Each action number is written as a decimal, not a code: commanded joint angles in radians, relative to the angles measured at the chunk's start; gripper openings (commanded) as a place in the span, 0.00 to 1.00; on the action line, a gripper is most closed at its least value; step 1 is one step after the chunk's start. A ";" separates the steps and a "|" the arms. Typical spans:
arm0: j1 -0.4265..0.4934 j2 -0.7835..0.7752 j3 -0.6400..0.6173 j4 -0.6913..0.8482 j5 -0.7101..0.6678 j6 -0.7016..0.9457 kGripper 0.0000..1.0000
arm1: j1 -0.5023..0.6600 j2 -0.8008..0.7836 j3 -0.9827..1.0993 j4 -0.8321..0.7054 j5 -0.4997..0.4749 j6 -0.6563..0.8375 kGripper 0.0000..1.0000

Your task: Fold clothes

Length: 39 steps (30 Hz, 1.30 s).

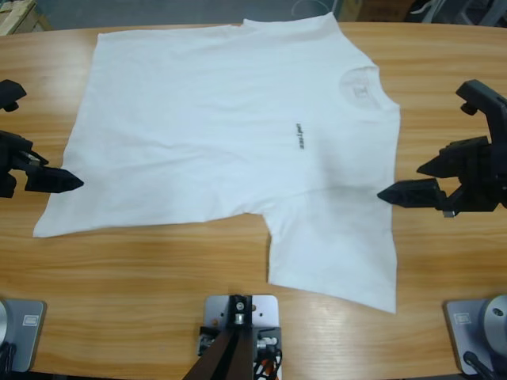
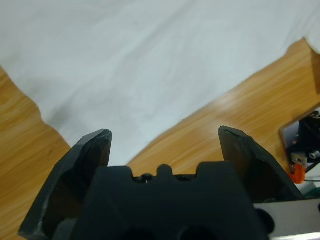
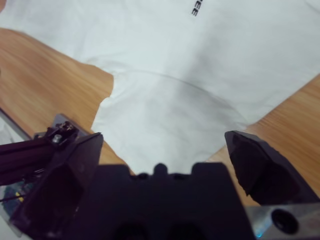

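Left side first: the left pincer (image 1: 67,181) hovers well above the counter (image 1: 158,269), jaws apart and empty, its tips pointing inward at the T-shirt (image 1: 222,134). The cloth lies just ahead of those tips. From its wrist camera the left pincer (image 2: 165,137) looks straight onto the hem corner of the T-shirt (image 2: 150,65), bare wood of the counter (image 2: 235,115) running off to one side of the jaws. Nothing is gripped yet.

Moving across: the shirt is spread flat on its back with the chest text (image 1: 299,136) facing up. Its long axis runs from one pincer to the other, hem toward the left one, round neck (image 1: 360,83) toward the right one. One sleeve (image 1: 337,265) hangs toward the near edge of the counter; the other lies at the far edge.

Now the right side: the right pincer (image 1: 390,194) is also spread wide and holding nothing, its tips just at the shirt's shoulder edge, above that near sleeve. Its wrist camera confirms it: the right pincer (image 3: 162,142) opens directly onto the sleeve (image 3: 165,120), with the chest text (image 3: 197,7) further ahead.

So each pincer has cloth straight in front of it; the right looks slightly nearer its edge. My read is that the fold has not begun, and both must still come down to take hold.
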 commanded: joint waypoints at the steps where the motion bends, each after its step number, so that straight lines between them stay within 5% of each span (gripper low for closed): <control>1: -0.015 0.028 0.044 -0.026 -0.023 0.035 0.83 | -0.028 -0.015 0.028 -0.005 0.005 -0.040 1.00; 15: -0.015 0.042 0.052 -0.037 -0.050 0.056 0.83 | -0.029 0.024 -0.027 0.054 -0.023 -0.103 1.00; 39: -0.015 0.081 0.054 -0.046 -0.080 0.075 0.82 | -0.029 -0.060 0.056 -0.056 -0.025 -0.104 0.99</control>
